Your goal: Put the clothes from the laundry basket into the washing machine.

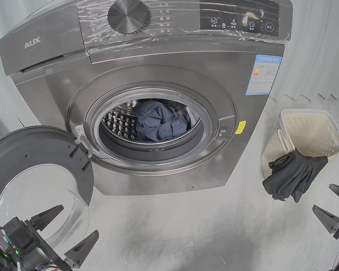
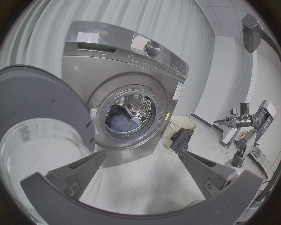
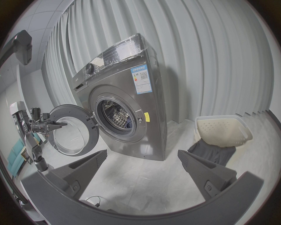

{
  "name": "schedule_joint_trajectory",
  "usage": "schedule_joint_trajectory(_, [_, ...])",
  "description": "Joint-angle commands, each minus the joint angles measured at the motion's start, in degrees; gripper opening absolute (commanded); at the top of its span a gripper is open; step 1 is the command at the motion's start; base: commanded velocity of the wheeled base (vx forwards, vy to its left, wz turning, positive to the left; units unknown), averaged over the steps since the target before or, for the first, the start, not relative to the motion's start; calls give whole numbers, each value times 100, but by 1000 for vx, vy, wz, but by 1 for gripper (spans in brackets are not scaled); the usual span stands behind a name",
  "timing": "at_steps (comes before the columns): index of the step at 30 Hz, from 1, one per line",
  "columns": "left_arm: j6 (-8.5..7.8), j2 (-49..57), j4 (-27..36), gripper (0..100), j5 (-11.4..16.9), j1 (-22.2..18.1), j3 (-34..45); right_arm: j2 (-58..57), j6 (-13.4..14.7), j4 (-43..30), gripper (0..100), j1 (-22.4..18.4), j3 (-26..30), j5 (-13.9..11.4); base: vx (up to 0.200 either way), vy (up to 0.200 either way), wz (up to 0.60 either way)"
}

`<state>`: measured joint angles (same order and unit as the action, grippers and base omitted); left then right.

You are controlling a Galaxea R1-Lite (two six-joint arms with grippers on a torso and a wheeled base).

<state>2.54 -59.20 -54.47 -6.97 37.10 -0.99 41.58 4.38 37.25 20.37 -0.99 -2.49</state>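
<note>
Next, the dark grey cloth garment (image 1: 295,173) spilling from the cream perforated plastic laundry basket (image 1: 311,128), right of the grey steel washing machine (image 1: 145,66), is best pinched mid-fold by the wide-open, empty right gripper (image 1: 322,196).

All three cameras face the washing machine (image 1: 153,69), the head's from above.

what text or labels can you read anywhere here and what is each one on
Brand logo on the washing machine's drawer front: legible, a brand name, not repeated here.
Program names around the dial: too small to read.
Control panel icons: captions too small to read.
Blue energy label: print too small to read.
Yellow sticker beside the door opening: nothing legible.
</note>
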Motion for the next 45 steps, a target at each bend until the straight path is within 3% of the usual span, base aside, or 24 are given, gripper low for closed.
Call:
schedule_joint_trajectory(1, [1, 1886, 1333, 100, 73, -466, 99, -1249, -16, -684, 100, -481, 37, -33, -200, 0, 0])
schedule_joint_trajectory(7, [133, 3529, 2669, 100, 319, -1029, 99, -1794, -16, -957, 100, -736, 37, -33, -33, 0, 0])
schedule_joint_trajectory(8, [168, 4048, 3179, 100, 513, -1231, 99, -1952, -16, -1036, 100, -789, 37, -33, 0, 0, 0])
schedule_joint_trajectory(9, [168, 4109, 3232, 100, 530, -1257, 99, -1970, -16, -1045, 100, -789, 37, -33, 0, 0, 0])
schedule_joint_trajectory(10, [142, 4751, 3900, 100, 776, -1547, 90, -2146, -16, -1221, 100, -842, 28, -24, 0, 0, 0])
schedule_joint_trajectory(15, [133, 5586, 4805, 100, 1163, -2101, 99, -2559, -33, -1634, 100, -1044, 46, -50, 0, -160, 0])
schedule_joint_trajectory(19, [168, 5595, 4849, 100, 1084, -2128, 99, -3024, -33, -2091, 100, -1141, 90, -41, 0, -200, 0])
schedule_joint_trajectory(24, [160, 5586, 5025, 100, 478, -2136, 99, -3622, -7, -3014, 100, -1290, 99, 11, 0, -200, 0])
schedule_joint_trajectory(27, [133, 5419, 5016, 100, 328, -2312, 90, -3613, -25, -3101, 100, -1290, 99, 293, 0, -133, 0])
schedule_joint_trajectory(29, [63, 5357, 5016, 100, 442, -2804, 99, -3604, -42, -3110, 100, -1299, 99, 460, 0, 0, 0])
schedule_joint_trajectory(32, [-359, 5375, 5104, 100, 838, -3015, 99, -3613, -69, -3198, 100, -1457, 90, 504, 0, 0, 0])
schedule_joint_trajectory(33, [-377, 5375, 5218, 100, 820, -3015, 99, -3613, -112, -3224, 100, -1518, 90, 512, 0, 0, 0])
schedule_joint_trajectory(34, [-254, 5375, 5429, 100, 724, -3015, 99, -3648, -174, -3260, 100, -1642, 90, 504, 0, 0, 0])
schedule_joint_trajectory(35, [-254, 5375, 5429, 100, 724, -3015, 99, -3648, -174, -3260, 100, -1642, 90, 504, 0, 0, 0])
schedule_joint_trajectory(36, [-78, 5375, 5499, 100, 539, -3015, 99, -3824, -350, -3391, 100, -1984, 90, 460, 0, 0, 0])
schedule_joint_trajectory(37, [-78, 5375, 5447, 100, 513, -3024, 99, -3965, -473, -3550, 100, -2099, 90, 354, 0, 0, 0])
schedule_joint_trajectory(39, [-95, 5375, 5447, 100, 513, -3033, 99, -4114, -517, -3699, 100, -2072, 90, 161, 0, 0, 0])
schedule_joint_trajectory(42, [-104, 5375, 5447, 100, 513, -3279, 99, -4141, -376, -3743, 100, -2037, 90, 170, 0, 0, 0])
schedule_joint_trajectory(43, [-192, 5507, 5447, 100, 574, -3630, 99, -4141, -323, -3734, 100, -2037, 90, 214, 0, 0, 0])
schedule_joint_trajectory(45, [-377, 5920, 5438, 100, 715, -3824, 99, -4141, -306, -3743, 100, -2037, 90, 231, 0, 0, 0])
